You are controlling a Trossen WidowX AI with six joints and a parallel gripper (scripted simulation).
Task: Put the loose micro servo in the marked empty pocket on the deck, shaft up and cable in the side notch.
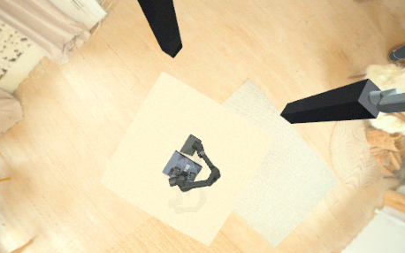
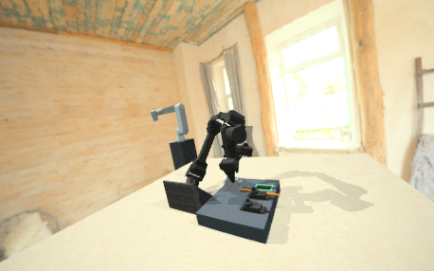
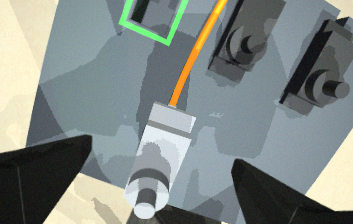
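The gripper hangs over the loose servo, fingers spread wide and empty — the approach step; next, descend and grasp it for the green-marked pocket.

The light grey servo sits upright on the deck, its orange cable running past the green-edged pocket.

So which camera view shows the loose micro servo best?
The wrist view: the loose micro servo sits upright on the deck, between the open fingers. The exterior view hides it behind the arm; the top view shows it too small.
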